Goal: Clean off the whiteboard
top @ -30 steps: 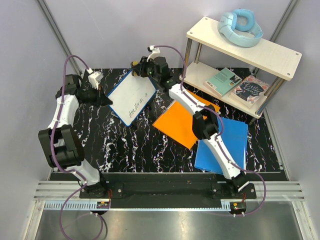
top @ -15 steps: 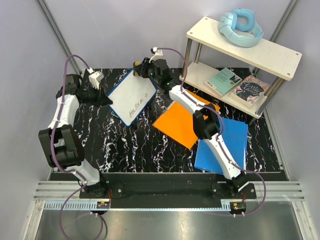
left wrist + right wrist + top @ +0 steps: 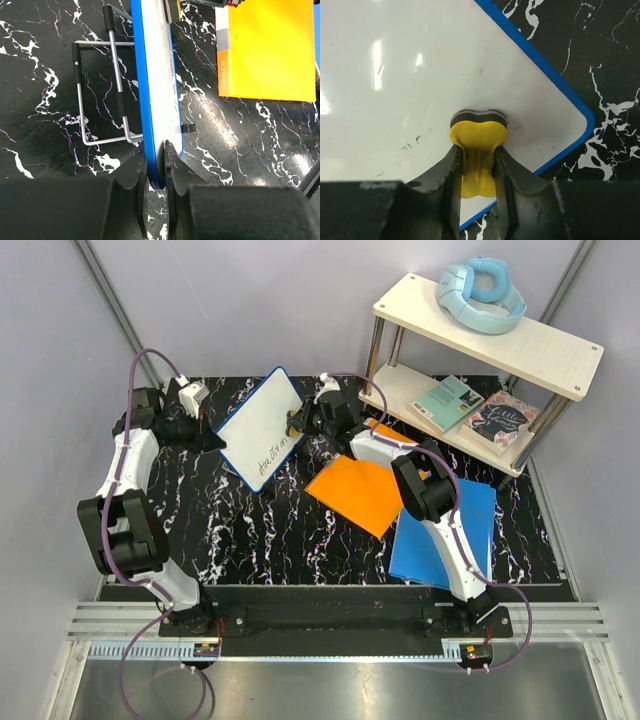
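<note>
Marbled tabletop: left wrist best reveals wire stand behind whiteboard.

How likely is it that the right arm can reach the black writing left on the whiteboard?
Probably yes. The right gripper presses its yellow eraser on the whiteboard, held tilted by the left gripper, and nothing lies between the eraser and the writing nearby.
</note>
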`<state>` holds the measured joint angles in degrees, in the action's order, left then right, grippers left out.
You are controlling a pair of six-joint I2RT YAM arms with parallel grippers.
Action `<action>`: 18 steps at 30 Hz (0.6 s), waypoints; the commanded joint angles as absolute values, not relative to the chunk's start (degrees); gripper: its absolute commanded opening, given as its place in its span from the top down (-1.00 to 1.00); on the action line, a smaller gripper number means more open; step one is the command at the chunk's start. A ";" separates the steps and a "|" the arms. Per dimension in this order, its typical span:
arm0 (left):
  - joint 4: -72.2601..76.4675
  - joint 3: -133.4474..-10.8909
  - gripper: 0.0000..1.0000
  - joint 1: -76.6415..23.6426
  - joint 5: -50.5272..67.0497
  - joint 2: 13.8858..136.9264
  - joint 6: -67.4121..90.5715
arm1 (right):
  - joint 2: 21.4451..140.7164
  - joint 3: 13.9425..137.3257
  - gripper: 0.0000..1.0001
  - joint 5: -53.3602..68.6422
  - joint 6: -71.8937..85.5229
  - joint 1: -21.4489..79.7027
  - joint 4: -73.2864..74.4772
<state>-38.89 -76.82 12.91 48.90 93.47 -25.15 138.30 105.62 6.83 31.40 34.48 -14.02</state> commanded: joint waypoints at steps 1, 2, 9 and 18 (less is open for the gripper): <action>-39.64 -76.73 1.00 11.78 42.63 94.92 -35.86 | 136.49 102.05 1.00 9.14 37.26 34.98 -18.18; -39.64 -76.64 1.00 11.78 42.28 94.75 -35.86 | 136.93 101.95 1.00 8.44 37.70 34.98 -19.06; -39.73 -76.20 1.00 11.78 41.84 94.40 -36.65 | 137.82 97.40 1.00 2.30 47.11 33.31 -24.17; -39.55 -75.67 1.00 11.78 41.84 94.04 -37.09 | 137.72 94.30 1.00 -3.70 50.45 32.35 -28.21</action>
